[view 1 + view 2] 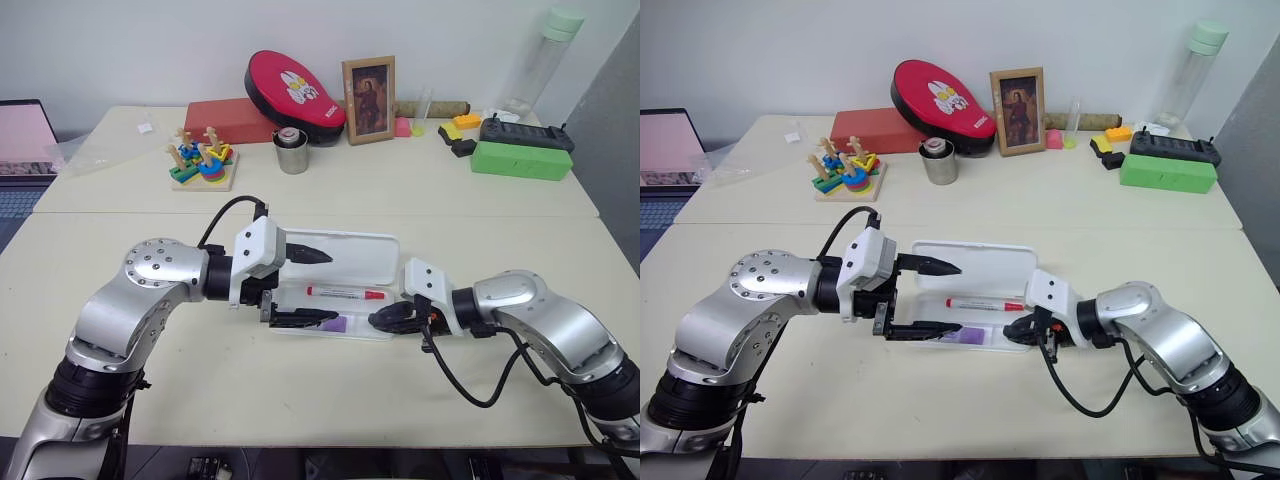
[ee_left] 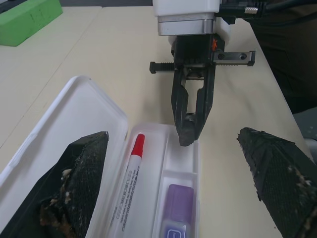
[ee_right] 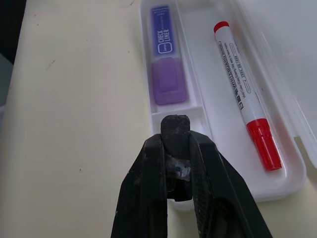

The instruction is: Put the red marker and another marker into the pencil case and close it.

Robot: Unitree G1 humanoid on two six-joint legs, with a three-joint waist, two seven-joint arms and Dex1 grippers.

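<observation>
- The pencil case lies open on the table, long axis across the robot's front; its lid lies flat at 12 o'clock of the tray.
- The red marker lies lengthwise in the tray's far lane, cap toward the right arm. The purple marker lies in the near lane, parallel to it. Both items appear already loaded; closing remains, in my judgement.
- The left gripper is spread wide, one finger over the lid, the other over the tray's near edge, straddling the case's left end.
- The right gripper is closed on a small dark object, its tip at the tray's right end.
- Key relation: the lid lies beyond the tray from both hands; the left gripper is nearer its free edge.
- The hinge line and any latch cannot be made out; the left finger partly covers the purple marker in the head views.
</observation>
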